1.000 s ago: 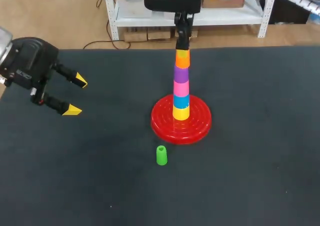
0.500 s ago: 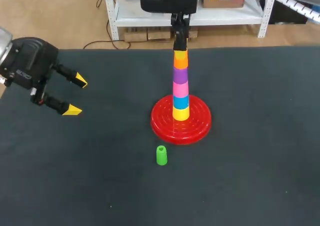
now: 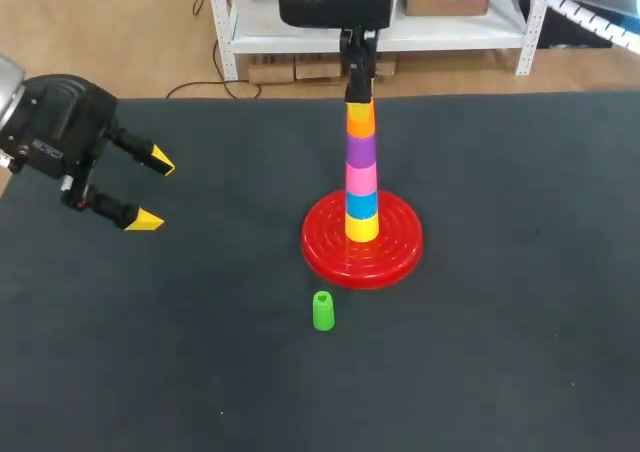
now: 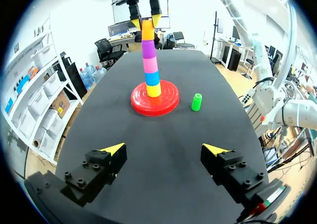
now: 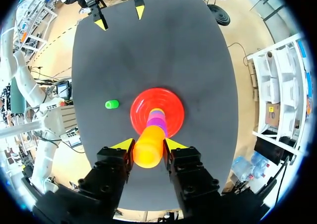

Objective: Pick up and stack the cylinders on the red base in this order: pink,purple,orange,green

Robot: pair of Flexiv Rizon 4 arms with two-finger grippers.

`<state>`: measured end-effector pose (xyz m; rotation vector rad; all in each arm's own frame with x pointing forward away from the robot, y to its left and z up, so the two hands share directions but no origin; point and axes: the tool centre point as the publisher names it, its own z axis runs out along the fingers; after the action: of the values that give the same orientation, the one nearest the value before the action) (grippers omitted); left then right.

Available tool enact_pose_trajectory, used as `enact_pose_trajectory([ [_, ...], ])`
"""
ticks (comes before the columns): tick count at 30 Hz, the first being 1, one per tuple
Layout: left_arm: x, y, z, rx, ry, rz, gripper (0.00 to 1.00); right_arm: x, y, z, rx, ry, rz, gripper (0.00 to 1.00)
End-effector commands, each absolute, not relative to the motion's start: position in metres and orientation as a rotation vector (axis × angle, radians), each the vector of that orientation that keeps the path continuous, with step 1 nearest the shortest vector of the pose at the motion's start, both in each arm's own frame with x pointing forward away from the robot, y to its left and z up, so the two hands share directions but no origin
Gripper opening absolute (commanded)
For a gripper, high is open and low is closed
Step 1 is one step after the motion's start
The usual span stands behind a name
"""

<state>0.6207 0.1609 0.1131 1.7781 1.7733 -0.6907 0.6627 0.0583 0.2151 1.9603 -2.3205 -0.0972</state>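
My right claw (image 5: 148, 145) straddles the orange cylinder (image 3: 361, 118) topping the stack on the red base (image 3: 402, 250) — clenched, not released. The green cylinder (image 3: 323, 312) stands just nearer; my left claw (image 3: 152, 188) gapes far left.

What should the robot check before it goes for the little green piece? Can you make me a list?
1. Orange piece sits on the purple piece: ok.
2. Tower stands straight on the red base: ok.
3. Right claw is loose from the orange piece: not ok.
4. Top of the tower is free for green: not ok, the right claw is right there.
5. Green piece stands upright on the table, apart from the base: ok.
6. Left claw is open and empty: ok.
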Motion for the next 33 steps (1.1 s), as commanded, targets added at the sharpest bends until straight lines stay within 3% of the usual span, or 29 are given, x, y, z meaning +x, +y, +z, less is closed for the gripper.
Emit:
enact_pose_trajectory([
  [1, 0.621, 0.161, 0.112, 1.778, 1.771, -0.690, 1.00, 0.663, 0.058, 0.203, 1.961, -2.324, -0.104, 0.00],
  [15, 0.621, 0.161, 0.112, 1.778, 1.771, -0.690, 1.00, 0.665, 0.056, 0.200, 1.948, -2.340, -0.124, 0.00],
  [16, 0.621, 0.161, 0.112, 1.778, 1.771, -0.690, 1.00, 0.664, 0.056, 0.201, 1.948, -2.344, -0.129, 0.62],
  [17, 0.621, 0.161, 0.112, 1.778, 1.771, -0.690, 1.00, 0.664, 0.055, 0.202, 1.953, -2.363, -0.125, 1.00],
  [33, 0.621, 0.161, 0.112, 1.778, 1.771, -0.690, 1.00, 0.636, 0.045, 0.254, 2.079, -2.592, 0.015, 1.00],
])
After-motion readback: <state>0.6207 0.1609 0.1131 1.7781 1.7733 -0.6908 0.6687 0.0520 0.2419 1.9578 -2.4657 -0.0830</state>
